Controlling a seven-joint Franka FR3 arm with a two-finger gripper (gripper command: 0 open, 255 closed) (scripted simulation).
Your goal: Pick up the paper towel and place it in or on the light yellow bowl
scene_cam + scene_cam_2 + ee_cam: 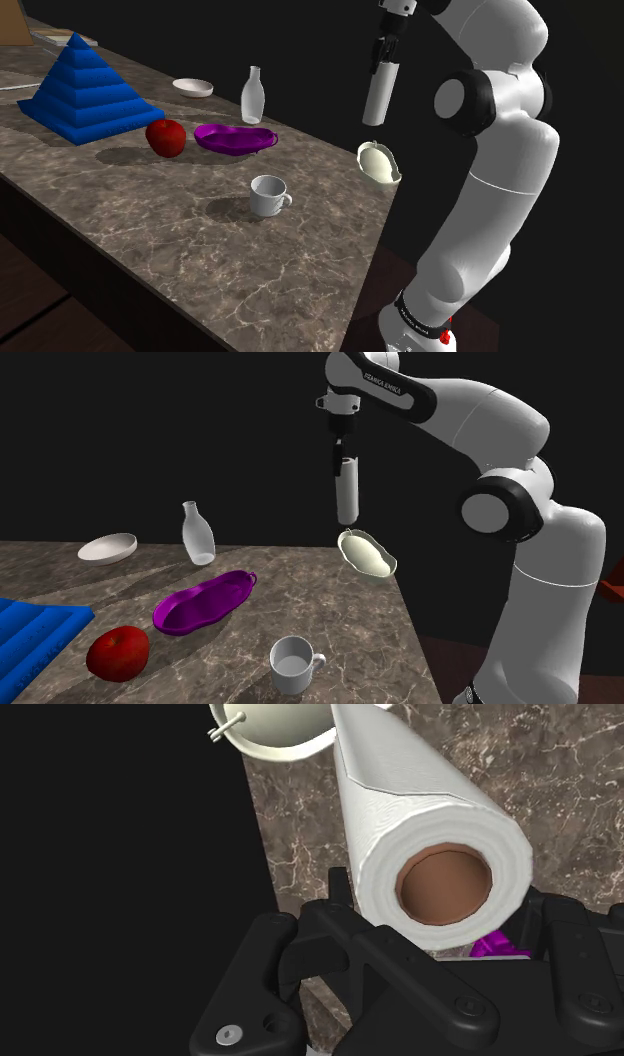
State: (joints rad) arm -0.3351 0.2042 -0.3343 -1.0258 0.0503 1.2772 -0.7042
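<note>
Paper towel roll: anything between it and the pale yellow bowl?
Nothing visible. The paper towel roll hangs upright in the pincer, above the bowl at the counter's corner, with only open air between them. The bottle, purple dish and mug stand off to the shoulder view's left.

In the wrist view the paper towel (430, 814) covers much of the pale bowl (290, 724), which the frame edge also cuts. Only a purple sliver of the dish (495, 945) shows. In the second exterior view the blue pyramid (35, 632), at the apple's (118, 652) 9 o'clock, is cropped. The arm's (545, 602) base runs off at 6 o'clock.
</note>
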